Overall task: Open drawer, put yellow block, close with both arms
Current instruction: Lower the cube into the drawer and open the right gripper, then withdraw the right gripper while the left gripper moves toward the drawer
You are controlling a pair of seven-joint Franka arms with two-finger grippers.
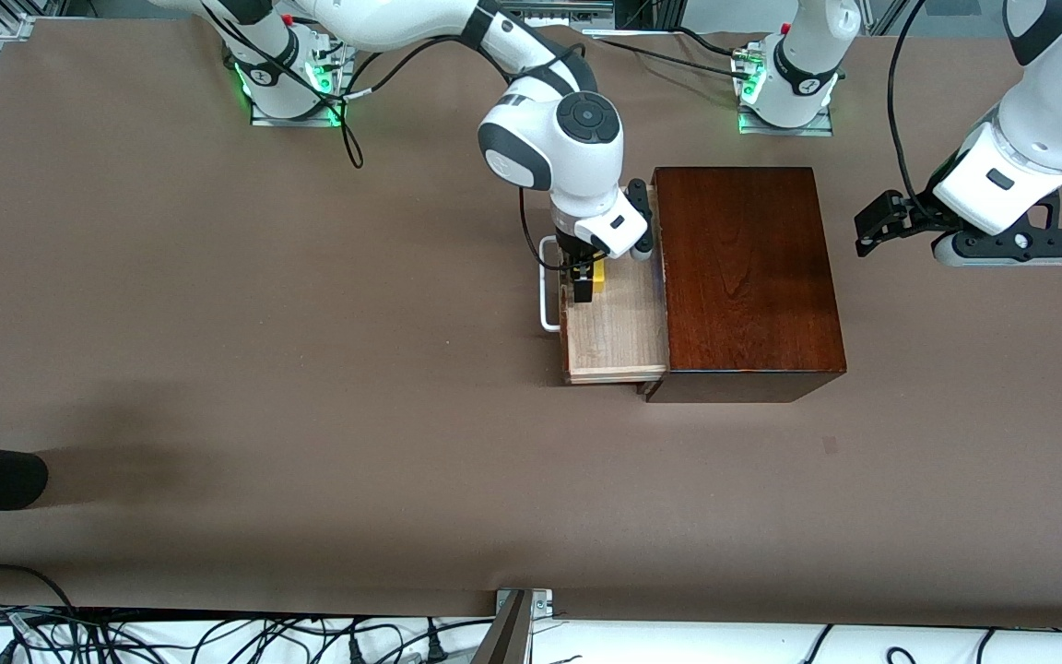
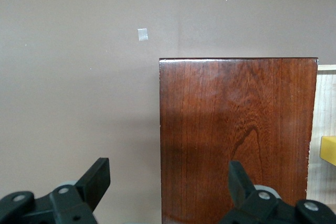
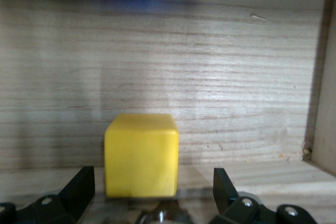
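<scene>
While the drawer (image 1: pixel 612 325) stands pulled out of the dark reddish-brown wooden box (image 1: pixel 745 277), toward the right arm's end of the surface (image 1: pixel 218 369), the yellow block (image 3: pixel 140 155) rests on its pale wood floor, in the part of the tray farther from the front camera. The right gripper (image 1: pixel 584 281) is up above the drawer over the block. In the right wrist view its black fingers (image 3: pixel 79 188) are spread apart, one on each side of the cube with a gap showing on both sides, so they do not clamp it. The white bar handle (image 1: pixel 547 284) sticks out from the drawer's front, just beside that gripper. The left gripper (image 1: pixel 881 221) hangs in the air over bare brown surface at the left arm's end, apart from the box, waiting. Its fingers (image 2: pixel 94 179) are spread wide and hold nothing.
</scene>
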